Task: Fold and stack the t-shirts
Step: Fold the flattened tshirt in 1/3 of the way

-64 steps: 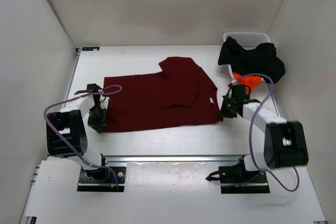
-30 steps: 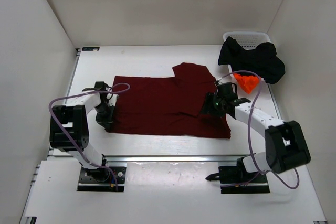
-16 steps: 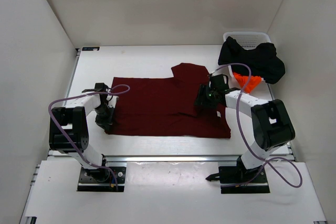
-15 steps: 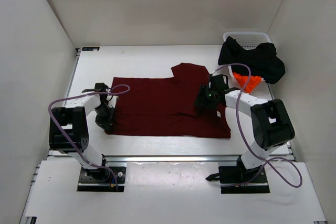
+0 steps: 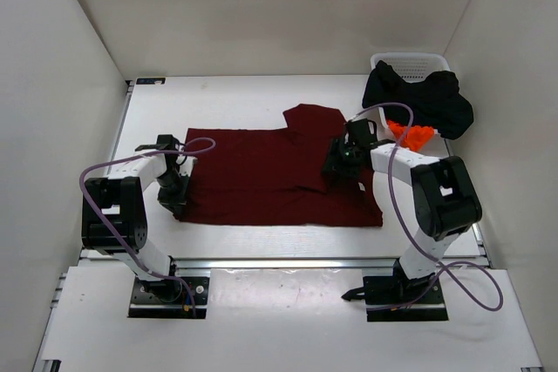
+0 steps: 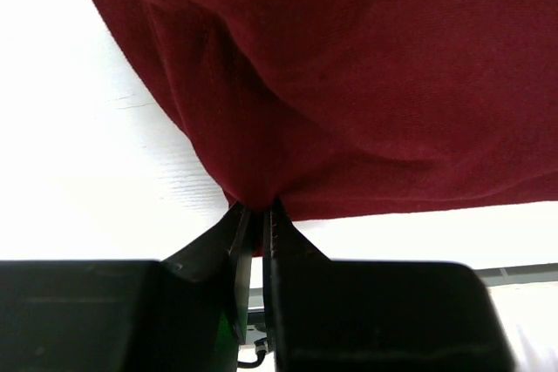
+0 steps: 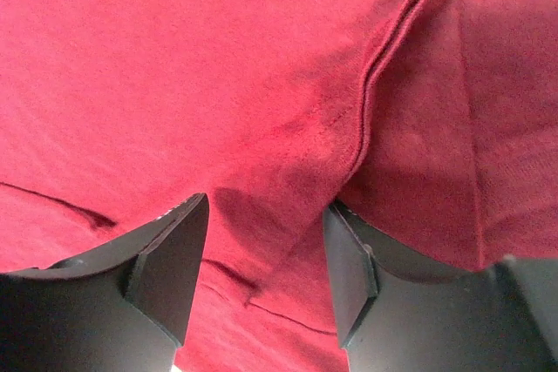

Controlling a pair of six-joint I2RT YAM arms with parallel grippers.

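Black jaws pinched together on the hem of the maroon t-shirt point(image 6: 366, 102), cloth bunched into folds above them. White worktop point(image 6: 78, 172) shows left of and below the cloth.

Centre: spread shirt point(image 5: 270, 176) flat on the table point(image 5: 227, 102).
Far right: basket point(image 5: 410, 63), second shirt point(image 5: 418, 98) draped over its near rim.
Just near of that: third shirt point(image 5: 411, 135).

Left hand point(image 6: 257, 213) tight — right hand point(image 7: 266, 215) agape

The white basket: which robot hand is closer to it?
The right. The right gripper sits over the maroon shirt beside the basket; the left gripper pinches the shirt's left edge.
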